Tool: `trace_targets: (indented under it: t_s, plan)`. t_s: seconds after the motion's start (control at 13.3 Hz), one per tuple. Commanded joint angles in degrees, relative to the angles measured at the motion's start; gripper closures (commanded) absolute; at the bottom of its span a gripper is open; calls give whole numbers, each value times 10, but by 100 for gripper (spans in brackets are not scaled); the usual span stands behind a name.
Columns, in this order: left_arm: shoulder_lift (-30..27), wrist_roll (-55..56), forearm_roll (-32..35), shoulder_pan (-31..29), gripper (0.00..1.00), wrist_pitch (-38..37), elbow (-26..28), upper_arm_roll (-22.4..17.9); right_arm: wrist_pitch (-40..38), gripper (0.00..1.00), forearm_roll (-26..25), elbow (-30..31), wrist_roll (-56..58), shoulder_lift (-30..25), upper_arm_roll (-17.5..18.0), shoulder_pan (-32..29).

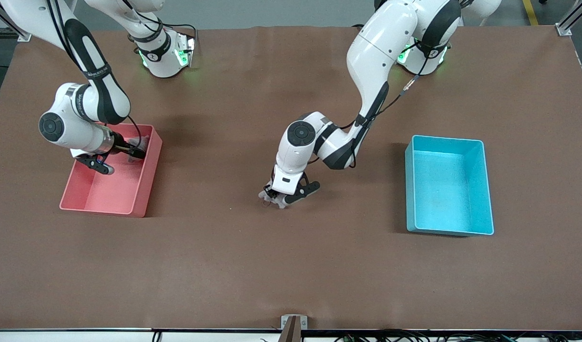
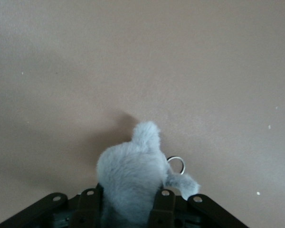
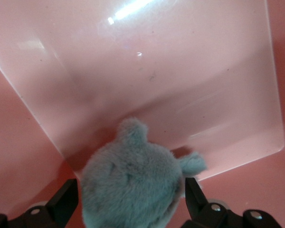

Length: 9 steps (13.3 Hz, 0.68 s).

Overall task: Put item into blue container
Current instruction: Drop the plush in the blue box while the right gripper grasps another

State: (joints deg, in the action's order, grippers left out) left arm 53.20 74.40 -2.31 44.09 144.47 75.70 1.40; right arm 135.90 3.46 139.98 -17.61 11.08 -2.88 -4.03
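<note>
Grey fur fills the space between the left gripper's point(image 1: 275, 199) fingers: a small plush toy point(image 2: 133, 178) with a metal ring point(image 2: 176, 165) at its side lies on the brown table point(image 1: 291, 266), about midway between the two bins and nearer the front camera than the arm bases. In the left wrist view the dark fingers point(image 2: 164, 211) stand close against both sides of the toy's body, pressing the fur, so the gripper is closed around it while the toy is down at the table. The blue container point(image 1: 448, 185) sits toward the left arm's end of the table, well apart from that gripper, and nothing shows inside it in the front view. The pink bin point(image 1: 111, 170) sits toward the right arm's end. The right gripper point(image 1: 122, 159) is down inside the pink bin, near the wall closest to the arm bases. Its wrist view shows a second plush toy point(image 3: 133, 183), grey with a bluish tint, resting on the bin's pale pink floor between the fingers point(image 3: 192, 197), which stand spread to either side of it with pink showing in the gap at each side, so that gripper is wide open and holds nothing. One small ear of the second toy points up toward the bin wall.
</note>
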Motion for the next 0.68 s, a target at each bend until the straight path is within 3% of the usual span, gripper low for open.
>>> trace_targets:
  t_s: [0.0,0.15,0.3,0.38,0.6]
  plan:
    - [-47,-20,1,-15,100,-56,7,-8,4,19,-3,6,1,-4,9,-13]
    - [-100,-40,2,-51,100,-62,41,-9,2,47,-3,5,1,3,10,-12]
    - [-167,-120,2,-94,100,-72,98,-9,2,79,-3,3,1,3,10,-12]
    - [-200,-173,2,-122,100,-81,129,-8,2,89,-3,1,1,3,9,-12]
    - [-252,-286,3,-197,100,-169,169,-10,-61,97,-3,-40,3,-7,9,-12]
